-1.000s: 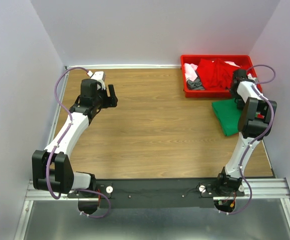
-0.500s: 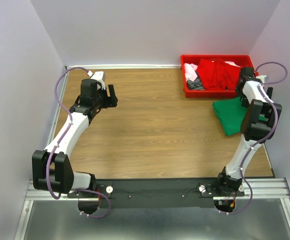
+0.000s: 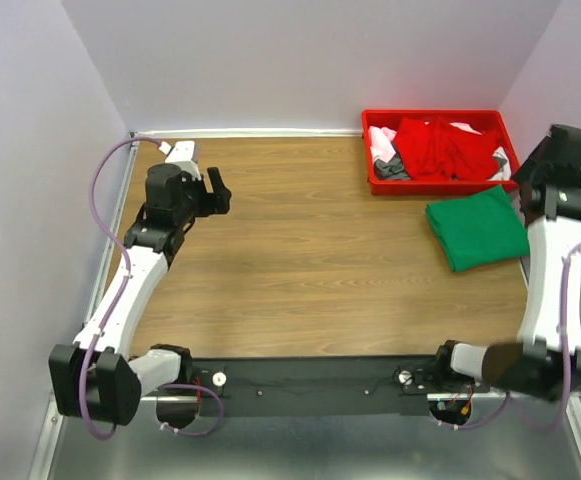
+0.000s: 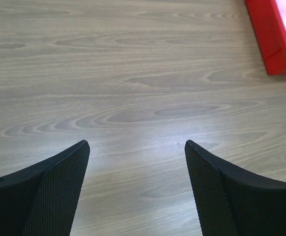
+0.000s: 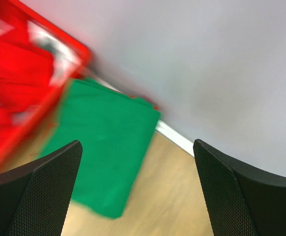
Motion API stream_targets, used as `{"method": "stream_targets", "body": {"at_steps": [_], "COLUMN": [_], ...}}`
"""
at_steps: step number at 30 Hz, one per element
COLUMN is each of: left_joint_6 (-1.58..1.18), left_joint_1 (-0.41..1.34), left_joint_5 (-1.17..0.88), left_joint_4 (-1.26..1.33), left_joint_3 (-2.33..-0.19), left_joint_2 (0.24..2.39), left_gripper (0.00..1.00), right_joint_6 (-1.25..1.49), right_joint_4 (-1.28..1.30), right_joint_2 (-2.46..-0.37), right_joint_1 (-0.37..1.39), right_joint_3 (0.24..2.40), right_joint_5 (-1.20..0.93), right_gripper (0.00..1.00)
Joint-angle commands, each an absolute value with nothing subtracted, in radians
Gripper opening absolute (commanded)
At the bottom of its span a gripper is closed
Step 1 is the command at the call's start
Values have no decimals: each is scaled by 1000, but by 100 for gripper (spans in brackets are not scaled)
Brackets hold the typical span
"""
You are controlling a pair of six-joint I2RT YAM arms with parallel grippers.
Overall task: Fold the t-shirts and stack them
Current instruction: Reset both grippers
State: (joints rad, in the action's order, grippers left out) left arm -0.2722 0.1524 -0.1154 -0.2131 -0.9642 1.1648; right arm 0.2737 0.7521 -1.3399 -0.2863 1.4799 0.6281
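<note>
A folded green t-shirt (image 3: 477, 228) lies flat on the table just in front of the red bin; it also shows in the right wrist view (image 5: 103, 147), blurred. A crumpled red t-shirt (image 3: 440, 148) lies in the bin with a white/pink garment (image 3: 378, 138) and a grey one (image 3: 391, 168). My right gripper (image 3: 532, 175) is raised at the far right edge, beside and above the green t-shirt; in its wrist view it (image 5: 137, 145) is open and empty. My left gripper (image 3: 220, 190) hovers over bare table at the back left; it (image 4: 137, 143) is open and empty.
The red plastic bin (image 3: 430, 114) stands at the back right against the wall; its corner shows in the left wrist view (image 4: 270, 39). Walls close the table on the left, back and right. The right wall is close behind my right arm.
My right arm has lifted and swung right, away from the bin, uncovering the whole green t-shirt. My left arm has shifted slightly left.
</note>
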Motion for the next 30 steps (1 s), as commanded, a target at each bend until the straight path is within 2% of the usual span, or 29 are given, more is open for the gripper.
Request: {"method": "stream_targets", "body": {"at_steps": [1,9,15,19,22,30], "left_joint_6": [-308,-330,-360,-403,-408,-382], "left_joint_1": [150,149,150,150,150,156], "left_joint_5": [-25,135,218,267,279,353], "left_joint_4": [-264,-475,-529,-520,-489,-457], "left_joint_3": [-948,-1058,-1051,-999,-966,-920], "left_joint_2": [1057,726,490,365,286,256], "left_gripper": [87,88,89,89,93,95], "right_joint_6": [357,374,318,290,285,298], "right_joint_4": [769,770,759,747,738,719], "right_joint_2": [-1070,-619,-362,-286,-262,-239], "right_joint_1": [-270,-37,23,44,54,57], "right_joint_3": [1404,1266,1206,1146,1120,1045], "right_joint_5": [382,474,482,469,456,446], "right_gripper": [100,100,100,100,100,100]}}
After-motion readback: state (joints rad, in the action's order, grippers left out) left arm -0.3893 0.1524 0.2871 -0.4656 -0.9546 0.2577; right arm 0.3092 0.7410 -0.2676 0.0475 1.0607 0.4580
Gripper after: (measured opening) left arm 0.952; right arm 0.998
